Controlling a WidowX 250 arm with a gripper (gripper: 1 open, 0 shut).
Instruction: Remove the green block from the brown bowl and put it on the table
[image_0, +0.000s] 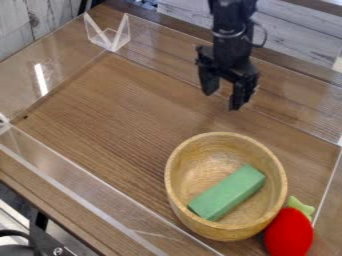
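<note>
The green block (227, 193) lies flat inside the brown bowl (187, 160), resting on the bowl's floor and set on a slant, one end toward the bowl's near-left side and the other toward its far-right side. Nothing touches it but the bowl. The bowl sits on the tabletop (107, 110) in the near-right part of the view, its thick rim whole and unobstructed. Just beside the bowl, at its near-right edge, is a red strawberry toy (289, 232) with green leaves on top; it looks to be touching or almost touching the rim, though I cannot tell which.

My pincer (223, 95) hangs above the tabletop farther back, well apart from the bowl and roughly in line with its centre from left to right as the camera sees it. It points straight down, its dark fingers (209, 83) spread wide, with nothing between them. My arm rises out of the top of the view.

Low clear walls (54, 160) border the tabletop, and a small clear folded stand (106, 32) sits at the far-left corner.
</note>
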